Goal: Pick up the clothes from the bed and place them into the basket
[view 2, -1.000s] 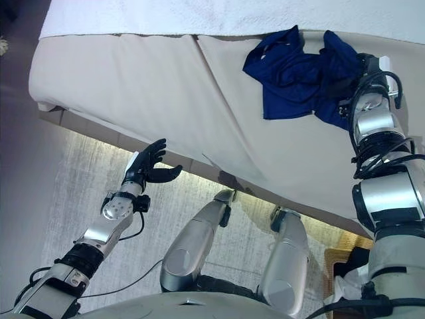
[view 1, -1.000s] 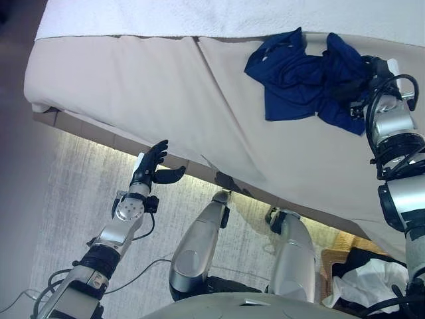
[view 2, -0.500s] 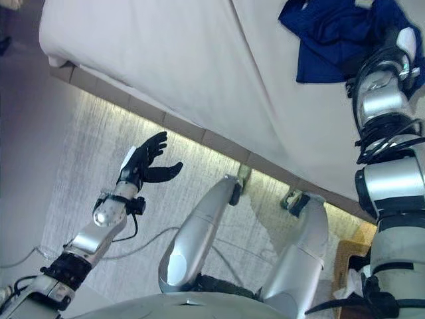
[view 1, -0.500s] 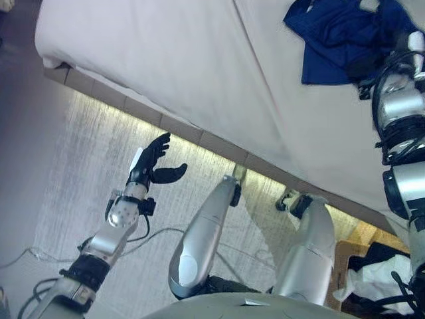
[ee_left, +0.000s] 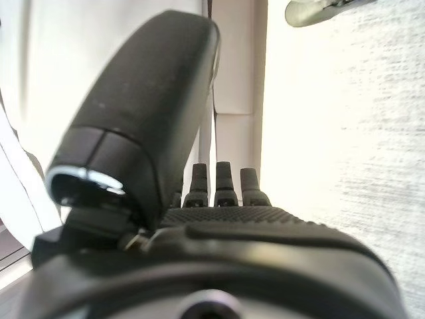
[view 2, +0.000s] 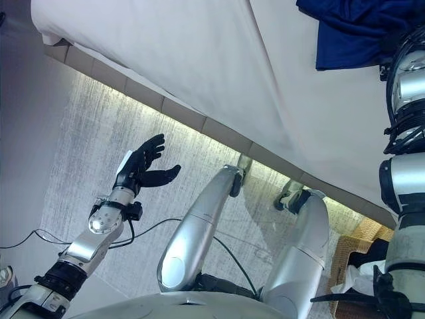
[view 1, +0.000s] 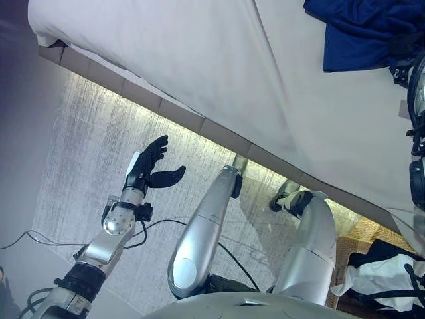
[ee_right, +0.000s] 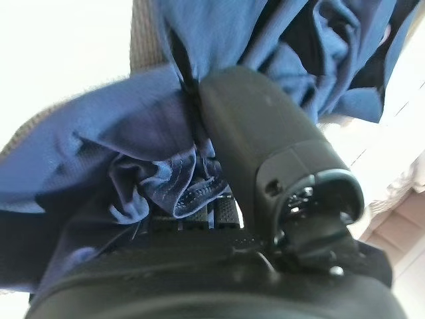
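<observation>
The crumpled dark-blue cloth garment (view 1: 362, 33) lies bunched on the beige bed sheet (view 1: 219, 60) at the far right of the bed, its folds deep and shadowed, one flat edge hanging toward the near side. In the right wrist view the right hand (ee_right: 265, 166) is starting to close on it — the thumb pressed into a fold of blue cloth with the fingers (ee_right: 222, 212) underneath, fabric gathered between them (the head views show only the arm reaching the garment, not the hand itself).

The bed's near edge runs diagonally across the view, from upper left down to lower right, with a lit strip below it over the pale woven carpet (view 1: 86, 159). The sheet left of the garment is a wide bare stretch.

The left hand (view 1: 147, 166) hovers over the carpet, well apart from the bed, fingers straight and spread, holding nothing.

At the lower right a woven wicker basket (view 1: 348, 246) sits on the floor just beside the bed's edge, holding white and dark clothes (view 1: 378, 276).
</observation>
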Controlling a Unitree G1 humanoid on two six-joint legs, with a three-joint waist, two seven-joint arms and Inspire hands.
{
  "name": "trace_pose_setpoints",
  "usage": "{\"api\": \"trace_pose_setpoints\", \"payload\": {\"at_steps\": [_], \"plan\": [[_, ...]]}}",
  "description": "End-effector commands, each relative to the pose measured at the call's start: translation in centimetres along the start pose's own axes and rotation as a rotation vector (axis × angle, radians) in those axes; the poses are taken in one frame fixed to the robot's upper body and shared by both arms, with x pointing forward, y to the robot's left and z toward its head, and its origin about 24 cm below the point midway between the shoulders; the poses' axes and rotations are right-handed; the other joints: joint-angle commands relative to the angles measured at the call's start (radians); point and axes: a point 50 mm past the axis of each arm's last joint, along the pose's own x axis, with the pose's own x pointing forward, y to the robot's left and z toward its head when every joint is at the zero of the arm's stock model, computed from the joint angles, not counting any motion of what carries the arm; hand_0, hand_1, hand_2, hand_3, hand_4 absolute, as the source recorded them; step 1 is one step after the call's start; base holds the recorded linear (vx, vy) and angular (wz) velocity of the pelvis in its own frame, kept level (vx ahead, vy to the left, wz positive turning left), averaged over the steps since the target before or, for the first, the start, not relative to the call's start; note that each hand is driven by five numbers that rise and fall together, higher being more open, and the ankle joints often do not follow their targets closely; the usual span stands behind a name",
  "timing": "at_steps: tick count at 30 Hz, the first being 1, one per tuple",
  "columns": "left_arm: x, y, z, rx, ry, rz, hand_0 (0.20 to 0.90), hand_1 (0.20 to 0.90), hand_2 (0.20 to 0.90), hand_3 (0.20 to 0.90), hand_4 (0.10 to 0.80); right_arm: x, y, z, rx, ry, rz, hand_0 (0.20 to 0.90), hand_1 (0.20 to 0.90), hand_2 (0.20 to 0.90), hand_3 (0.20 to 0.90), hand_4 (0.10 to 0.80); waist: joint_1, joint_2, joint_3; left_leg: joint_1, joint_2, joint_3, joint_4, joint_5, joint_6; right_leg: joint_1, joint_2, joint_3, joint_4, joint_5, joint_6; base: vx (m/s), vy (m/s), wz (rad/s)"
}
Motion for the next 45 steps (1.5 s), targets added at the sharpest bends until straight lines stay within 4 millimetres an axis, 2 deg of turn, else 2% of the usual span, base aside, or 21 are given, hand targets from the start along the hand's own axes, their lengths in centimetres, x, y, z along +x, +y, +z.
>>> {"api": "trace_pose_setpoints", "payload": {"at_steps": [1,10,14,18,20,22,24,25,27,29,30,31,33,34,36,37,40,41,43,45], "plan": [[-0.6,2.4,3.2,0.002,-0.179,0.062,0.900,0.900,0.900,0.900,0.800,0.2,-1.7,1.6,-0.011,-0.071,-0.028,0.300,0.300,0.300,0.200,0.100,0.009,0.039,-0.014,0.079,0.012,0.030,0.002,-0.099,0.013,0.081,0.036,-0.037,-0.004,0.013,0.016,0.014,-0.011,-0.04],[-0.2,2.4,2.8,0.029,-0.158,0.042,0.900,0.900,0.900,0.900,0.800,0.3,-1.6,1.0,-0.010,-0.073,0.021,0.300,0.300,0.300,0.200,0.100,-0.008,0.005,-0.014,0.237,0.028,0.031,-0.066,-0.101,-0.009,0.251,0.052,-0.048,-0.093,0.027,0.019,0.010,0.006,-0.07],[0.2,2.3,2.4,0.045,-0.119,0.036,0.900,0.900,0.900,0.900,0.800,0.2,-1.1,1.0,0.020,-0.091,0.079,0.300,0.300,0.300,0.200,0.100,-0.023,-0.018,-0.015,0.349,0.046,0.032,-0.126,-0.076,-0.021,0.367,0.057,-0.047,-0.176,0.046,0.023,0.020,0.043,-0.19],[0.9,1.9,2.3,0.040,-0.093,0.036,0.900,0.900,0.900,0.900,0.800,0.0,-0.1,0.4,0.053,-0.112,0.141,0.300,0.300,0.300,0.200,0.100,-0.042,-0.047,-0.061,0.452,0.068,0.023,-0.207,-0.038,-0.038,0.479,0.081,-0.041,-0.300,0.076,0.026,0.025,0.067,-0.20],[1.1,1.6,2.2,0.041,-0.078,0.034,0.900,0.900,0.900,0.900,0.800,-0.1,0.2,-0.1,0.067,-0.115,0.163,0.300,0.300,0.300,0.200,0.100,-0.053,-0.060,-0.090,0.496,0.082,0.023,-0.278,0.009,-0.038,0.531,0.098,-0.048,-0.400,0.124,0.019,-0.030,0.061,-0.30],[1.3,1.3,1.7,0.041,-0.037,0.043,0.900,0.900,0.900,0.900,0.800,-0.2,0.2,-1.5,0.069,-0.111,0.193,0.300,0.300,0.300,0.200,0.100,-0.071,-0.084,-0.136,0.579,0.100,0.024,-0.377,0.025,-0.045,0.622,0.123,-0.045,-0.535,0.159,0.028,0.121,0.052,-0.23],[1.2,1.3,1.2,0.045,-0.017,0.046,0.900,0.900,0.900,0.900,0.800,-0.3,0.4,-2.2,0.080,-0.104,0.203,0.300,0.300,0.300,0.200,0.100,-0.079,-0.094,-0.154,0.621,0.102,0.025,-0.436,0.029,-0.048,0.663,0.136,-0.035,-0.606,0.185,0.039,0.114,0.025,-0.20],[1.2,1.3,1.0,0.043,-0.005,0.049,0.900,0.900,0.900,0.900,0.800,-0.4,0.6,-2.5,0.097,-0.101,0.206,0.300,0.300,0.300,0.200,0.100,-0.084,-0.100,-0.167,0.647,0.100,0.026,-0.479,0.035,-0.050,0.686,0.145,-0.025,-0.655,0.204,0.049,0.102,0.039,-0.20],[1.2,1.2,0.3,0.026,0.029,0.058,0.900,0.900,0.900,0.900,0.800,-0.7,1.1,-3.1,0.152,-0.096,0.227,0.300,0.300,0.300,0.200,0.100,-0.104,-0.119,-0.214,0.711,0.049,-0.029,-0.592,0.057,-0.047,0.736,0.178,0.046,-0.818,0.285,0.087,-0.005,0.116,-0.21],[1.2,1.0,-0.3,0.021,0.046,0.087,0.900,0.900,0.900,0.900,0.800,-1.1,2.3,-3.3,0.138,-0.110,0.262,0.300,0.300,0.300,0.200,0.100,-0.109,-0.132,-0.233,0.730,0.013,-0.100,-0.581,0.039,-0.032,0.745,0.180,0.126,-0.863,0.322,0.100,-0.092,0.185,-0.25],[1.2,1.1,-0.5,0.019,0.053,0.102,0.900,0.900,0.900,0.900,0.800,-1.2,2.6,-3.3,0.140,-0.115,0.276,0.300,0.300,0.300,0.200,0.100,-0.111,-0.134,-0.240,0.735,0.008,-0.113,-0.588,0.038,-0.026,0.744,0.182,0.141,-0.870,0.328,0.102,-0.029,0.221,-0.76],[1.0,1.2,-1.3,0.033,0.089,0.112,0.900,0.900,0.900,0.900,0.800,-1.6,3.2,-4.3,0.157,-0.101,0.297,0.300,0.300,0.300,0.200,0.100,-0.124,-0.137,-0.260,0.764,0.002,-0.095,-0.614,0.025,-0.009,0.759,0.177,0.154,-0.897,0.345,0.117,0.008,0.193,-1.01],[0.6,1.5,-2.6,0.063,0.137,0.106,0.900,0.900,0.900,0.900,0.800,-2.0,3.5,-6.3,0.179,-0.060,0.306,0.300,0.300,0.300,0.200,0.100,-0.140,-0.153,-0.290,0.793,-0.004,-0.071,-0.619,0.008,0.001,0.779,0.162,0.161,-0.943,0.394,0.146,0.040,0.136,-0.78],[0.4,1.5,-3.0,0.079,0.152,0.098,0.900,0.900,0.900,0.900,0.800,-2.2,3.6,-7.1,0.186,-0.040,0.307,0.300,0.300,0.300,0.200,0.100,-0.144,-0.158,-0.302,0.810,-0.005,-0.064,-0.633,0.006,0.003,0.784,0.152,0.154,-0.966,0.422,0.160,0.029,0.070,-0.44],[0.3,1.6,-3.3,0.088,0.164,0.095,0.900,0.900,0.900,0.900,0.800,-2.3,3.7,-7.5,0.191,-0.030,0.310,0.300,0.300,0.300,0.200,0.100,-0.145,-0.160,-0.308,0.824,-0.005,-0.056,-0.645,0.006,0.002,0.787,0.145,0.145,-0.983,0.447,0.166,-0.021,0.094,-0.41],[-0.3,2.1,-4.4,0.108,0.207,0.119,0.900,0.900,0.900,0.900,0.800,-2.8,4.6,-8.5,0.206,-0.005,0.343,0.300,0.300,0.300,0.200,0.100,-0.146,-0.155,-0.328,0.873,0.017,-0.018,-0.690,0.012,-0.001,0.778,0.134,0.090,-0.952,0.466,0.167,-0.112,0.179,-0.25],[-0.8,2.9,-5.1,0.127,0.236,0.144,0.900,0.900,0.900,0.900,0.800,-3.4,5.3,-9.7,0.228,0.023,0.361,0.300,0.300,0.300,0.200,0.100,-0.130,-0.147,-0.349,0.886,0.043,0.022,-0.717,0.036,0.004,0.806,0.129,0.039,-0.869,0.419,0.146,-0.180,0.133,-0.75],[-1.0,3.2,-5.5,0.129,0.254,0.166,0.900,0.900,0.900,0.900,0.800,-3.7,5.7,-10.2,0.229,0.026,0.378,0.300,0.300,0.300,0.200,0.100,-0.120,-0.143,-0.363,0.883,0.055,0.036,-0.725,0.044,0.004,0.825,0.113,0.006,-0.828,0.415,0.137,-0.212,0.071,-0.82],[-1.1,3.4,-6.1,0.130,0.284,0.188,0.900,0.900,0.900,0.900,0.800,-4.0,6.2,-10.6,0.224,0.026,0.396,0.300,0.300,0.300,0.200,0.100,-0.111,-0.143,-0.381,0.884,0.070,0.057,-0.742,0.052,0.000,0.853,0.092,-0.029,-0.824,0.415,0.134,-0.159,0.010,-0.77],[-0.9,3.5,-6.7,0.127,0.312,0.201,0.900,0.900,0.900,0.900,0.800,-3.9,6.3,-11.0,0.214,0.037,0.402,0.300,0.300,0.300,0.200,0.100,-0.102,-0.149,-0.405,0.906,0.085,0.083,-0.775,0.061,-0.012,0.902,0.078,-0.070,-0.897,0.416,0.142,-0.116,-0.054,-0.86]]}}
